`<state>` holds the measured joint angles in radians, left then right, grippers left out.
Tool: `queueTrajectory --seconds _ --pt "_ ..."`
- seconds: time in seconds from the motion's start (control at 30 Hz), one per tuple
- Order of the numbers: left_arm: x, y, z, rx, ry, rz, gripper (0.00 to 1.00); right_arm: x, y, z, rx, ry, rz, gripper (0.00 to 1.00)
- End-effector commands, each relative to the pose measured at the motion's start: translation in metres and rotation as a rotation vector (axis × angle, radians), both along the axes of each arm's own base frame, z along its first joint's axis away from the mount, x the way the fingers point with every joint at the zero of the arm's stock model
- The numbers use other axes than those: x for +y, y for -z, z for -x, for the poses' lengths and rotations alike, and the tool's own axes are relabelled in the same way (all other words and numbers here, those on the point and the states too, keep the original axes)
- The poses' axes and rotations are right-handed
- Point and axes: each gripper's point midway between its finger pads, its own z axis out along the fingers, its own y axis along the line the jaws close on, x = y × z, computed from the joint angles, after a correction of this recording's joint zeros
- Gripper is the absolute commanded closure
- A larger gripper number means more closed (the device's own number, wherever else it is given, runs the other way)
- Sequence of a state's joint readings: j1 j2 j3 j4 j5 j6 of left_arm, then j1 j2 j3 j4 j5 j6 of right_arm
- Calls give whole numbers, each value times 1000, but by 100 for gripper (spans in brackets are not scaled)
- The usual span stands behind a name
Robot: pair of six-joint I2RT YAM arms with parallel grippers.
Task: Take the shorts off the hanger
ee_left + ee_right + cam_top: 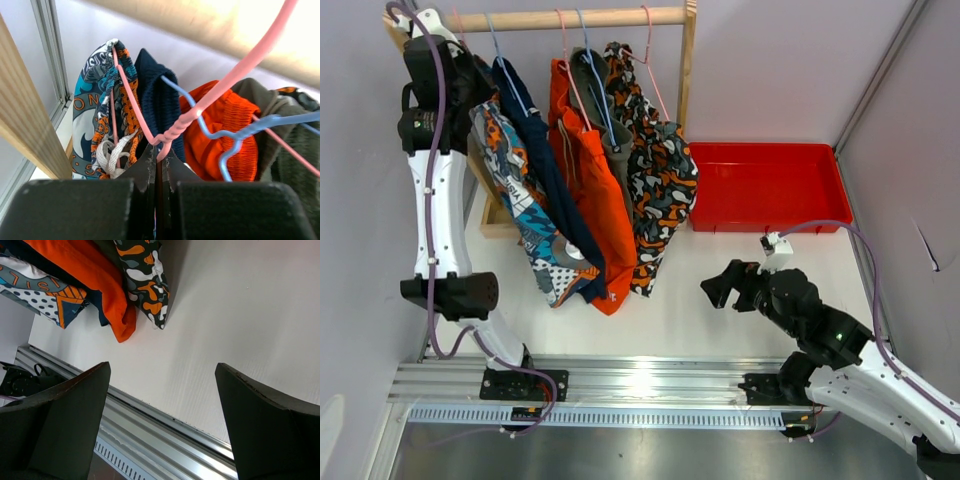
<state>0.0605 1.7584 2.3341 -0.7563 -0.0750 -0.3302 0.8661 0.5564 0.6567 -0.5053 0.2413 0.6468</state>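
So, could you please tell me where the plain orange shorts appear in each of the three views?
Top external: the orange shorts hang mid-rack, third pair from the left.
Left wrist: their waistband sits right of centre, behind the pink hanger.
Right wrist: their hem lies at top left.
Shared landmark: the teal-blue print shorts, left of them in every view.

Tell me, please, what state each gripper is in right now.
Left gripper: closed on the pink hanger.
Right gripper: open, holding nothing.
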Motion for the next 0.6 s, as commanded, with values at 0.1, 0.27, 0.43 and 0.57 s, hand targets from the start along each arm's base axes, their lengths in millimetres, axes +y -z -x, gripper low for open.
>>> queueTrajectory --seconds 0.1,0.27,0.43,0.57 --pt "-13 -108 84 -279 53 -31 100 11 -24 -3 -59 -37 -63 8" --pt "-15 -115 106 -299 55 -37 100 20 -46 -2 -120 -100 -68 7" --pt "-31 -96 115 -231 135 -4 100 37 -83 -1 -184 -189 -85 7" --pt "-44 -61 129 -144 186 41 100 69 -103 13 -194 -361 -151 7"
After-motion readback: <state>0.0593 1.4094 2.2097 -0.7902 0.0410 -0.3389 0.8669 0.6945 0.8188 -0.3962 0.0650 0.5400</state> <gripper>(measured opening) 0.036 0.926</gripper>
